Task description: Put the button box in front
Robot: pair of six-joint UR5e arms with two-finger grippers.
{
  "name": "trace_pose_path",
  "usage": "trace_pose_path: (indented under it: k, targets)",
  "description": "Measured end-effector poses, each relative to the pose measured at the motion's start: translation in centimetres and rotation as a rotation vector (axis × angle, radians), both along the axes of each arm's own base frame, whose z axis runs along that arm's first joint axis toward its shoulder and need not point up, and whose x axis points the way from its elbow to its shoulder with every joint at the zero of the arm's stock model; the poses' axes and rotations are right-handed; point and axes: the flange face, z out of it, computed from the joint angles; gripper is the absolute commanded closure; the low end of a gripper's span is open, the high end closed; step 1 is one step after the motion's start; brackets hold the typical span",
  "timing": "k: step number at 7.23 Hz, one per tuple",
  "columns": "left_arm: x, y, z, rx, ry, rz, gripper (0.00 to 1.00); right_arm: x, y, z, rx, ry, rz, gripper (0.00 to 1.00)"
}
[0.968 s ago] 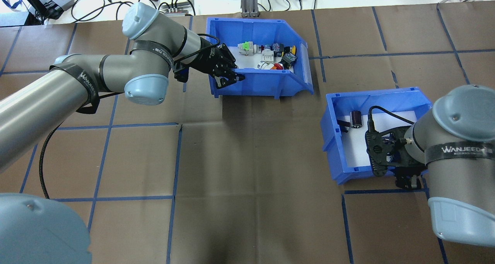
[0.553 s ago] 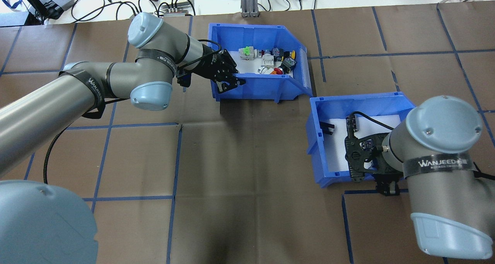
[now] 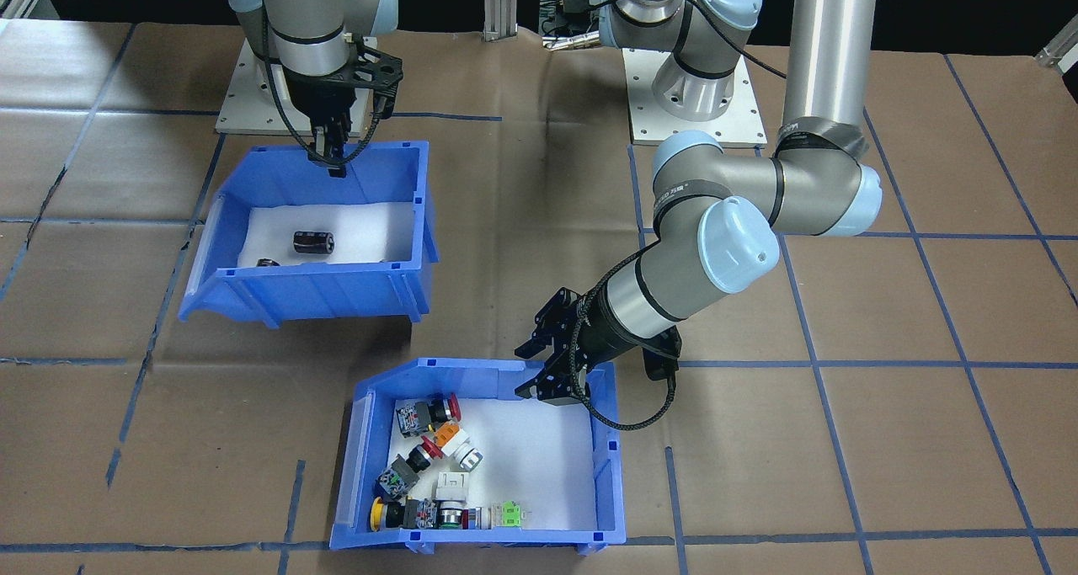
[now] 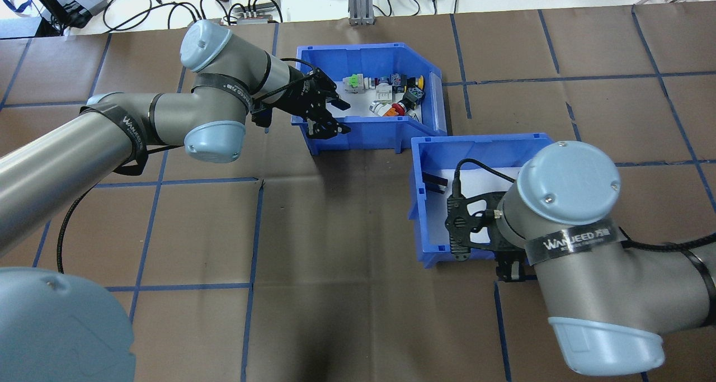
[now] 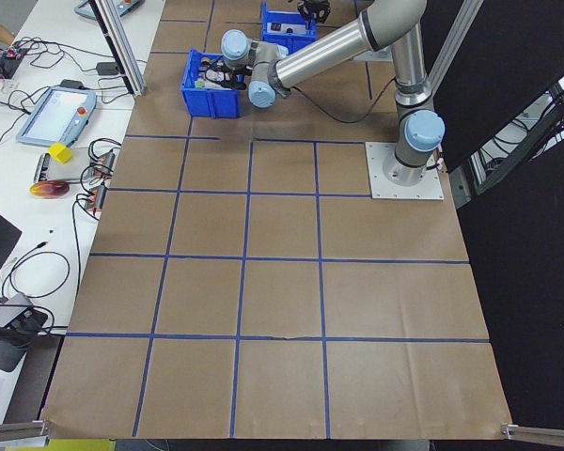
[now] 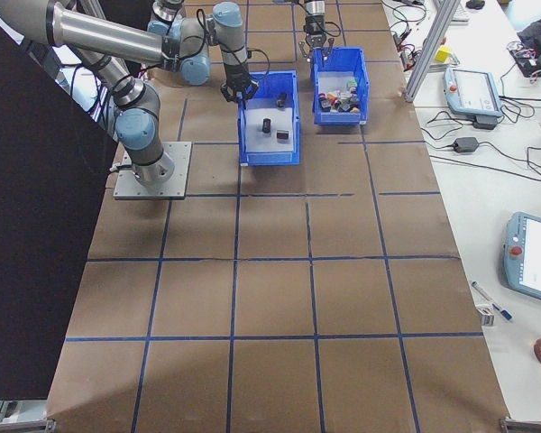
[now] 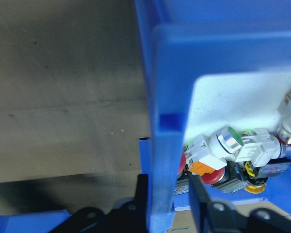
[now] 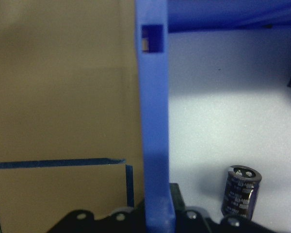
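Observation:
The button box [image 4: 363, 129] is a blue bin with a white liner, standing at the far middle of the table, and is also seen as the button box [image 3: 608, 474]. Its coloured push buttons [image 4: 394, 91] lie bunched at one end. My left gripper [image 4: 339, 117] is open and straddles the box's near wall [image 7: 162, 97]; one finger is inside and one outside, with a gap on the inner side. My right gripper [image 3: 334, 152] is shut on the near wall of the second blue bin [image 4: 425, 203], which holds a black cylinder [image 3: 313, 242].
The second bin's far left corner sits right by the button box's open front. A white bench with cables [image 4: 140, 1] and an aluminium post [image 4: 358, 1] runs along the far edge. Brown paper with blue tape lines [image 4: 251, 231] covers the table.
My right arm has dragged the second bin leftward, up against the button box. The button box has shifted slightly toward me, and my left gripper's fingers have spread wider around its wall.

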Motion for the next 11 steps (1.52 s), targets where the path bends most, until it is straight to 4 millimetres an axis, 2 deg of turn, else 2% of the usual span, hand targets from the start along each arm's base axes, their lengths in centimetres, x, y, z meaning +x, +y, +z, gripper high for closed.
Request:
trace_pose_path:
  k: [1,2,3,4,6,8,9,10,11]
  targets:
    - [0.5,0.4,1.5,-0.019,-0.047,0.01,0.13,3.3,-1.0,0.0,0.005,0.006,-0.004,0.94]
    - [1.2,1.2,3.6,-0.046,-0.115,-0.001,0.14,7.0,-1.7,-0.6,0.012,0.024,-0.009,0.94]
    - [2.2,2.3,5.8,-0.06,-0.193,-0.06,0.12,10.2,-1.8,-1.8,0.02,0.054,-0.019,0.94]
    - [3.9,4.1,8.2,-0.075,-0.28,-0.179,0.02,12.1,-1.5,-2.7,0.024,0.077,-0.023,0.94]
    - [7.8,8.2,12.5,-0.142,-0.466,-0.541,0.01,13.6,-0.8,-3.3,0.026,0.084,-0.021,0.94]
    - [9.8,11.9,15.5,-0.173,-0.546,-0.922,0.0,14.9,0.4,-3.5,0.028,0.08,-0.014,0.93]
    - [10.3,13.3,16.7,-0.19,-0.527,-1.087,0.0,15.3,1.0,-3.7,0.03,0.081,-0.02,0.54]
    - [10.9,14.3,17.5,-0.211,-0.498,-1.221,0.0,15.7,1.4,-3.9,0.032,0.082,-0.036,0.01]
    - [11.6,15.0,18.2,-0.247,-0.478,-1.328,0.0,15.9,1.7,-3.9,0.03,0.079,-0.044,0.0]
